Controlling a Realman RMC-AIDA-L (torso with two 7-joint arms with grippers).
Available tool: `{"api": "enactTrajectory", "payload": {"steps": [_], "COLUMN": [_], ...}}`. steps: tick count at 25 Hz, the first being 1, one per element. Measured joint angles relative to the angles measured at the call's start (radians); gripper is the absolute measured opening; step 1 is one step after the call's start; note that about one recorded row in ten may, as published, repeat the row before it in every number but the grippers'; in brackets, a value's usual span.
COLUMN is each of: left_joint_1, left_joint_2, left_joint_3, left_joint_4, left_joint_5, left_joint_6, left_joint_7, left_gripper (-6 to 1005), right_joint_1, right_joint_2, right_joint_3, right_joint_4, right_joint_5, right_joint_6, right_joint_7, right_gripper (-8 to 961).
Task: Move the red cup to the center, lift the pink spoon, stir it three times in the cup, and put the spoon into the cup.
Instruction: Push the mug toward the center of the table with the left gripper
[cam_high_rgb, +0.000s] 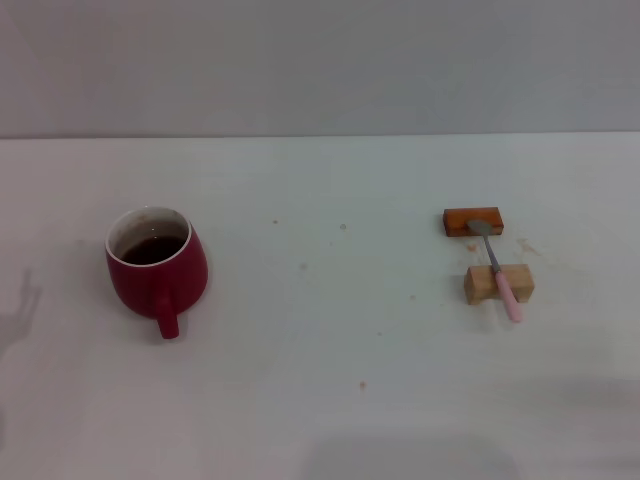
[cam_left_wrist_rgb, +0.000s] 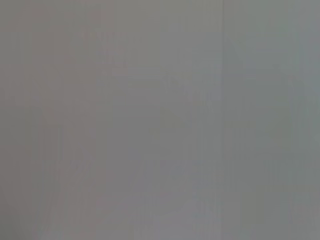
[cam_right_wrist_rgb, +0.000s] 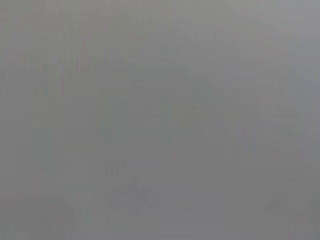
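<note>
The dark red rounded ceramic mug (cam_high_rgb: 156, 268), white inside and holding dark liquid, stands toward the left edge of the white table (cam_high_rgb: 330, 380), its loop handle pointing at the near edge. I judge it heavy, rigid and breakable, with a glazed wall that may slip; the handle or the rim looks the surest hold, and it should stay level so the liquid does not spill

The slim spoon with grey metal bowl and pale pink handle (cam_high_rgb: 497, 268) lies toward the right edge, bridging an orange-brown wooden block (cam_high_rgb: 472, 221) and a tan wooden block (cam_high_rgb: 498, 284), bowl end on the farther block. It is probably light and stiff; the pink end overhanging the tan block offers room for fingers

Only the head view shows these things. Both wrist views give plain grey, with no gripper visible, so neither claw is in sight and I cannot say whether either is released or clenched
</note>
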Motion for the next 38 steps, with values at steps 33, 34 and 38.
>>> {"api": "enactTrajectory", "payload": {"steps": [33,34,38], "left_joint_1": [-0.09,-0.09,-0.111], "left_joint_2": [0.003,0.003,0.004], "left_joint_3": [0.042,0.042,0.049], "left_joint_4": [0.014,0.014,0.015], "left_joint_5": [0.003,0.003,0.004], "left_joint_6": [-0.076,-0.076,-0.113], "left_joint_7": [0.097,0.097,0.127], "left_gripper": [217,182,44], "right_joint_1": [-0.019,-0.019,-0.021], "right_joint_2": [-0.001,-0.001,-0.003], "right_joint_3": [0.008,0.008,0.009], "right_joint_4": [-0.005,-0.005,-0.005], "right_joint_5": [0.013,0.013,0.013], "right_joint_6": [-0.008,-0.008,-0.016], "right_joint_7": [0.002,0.002,0.002], "right_gripper": [760,760,760]}}
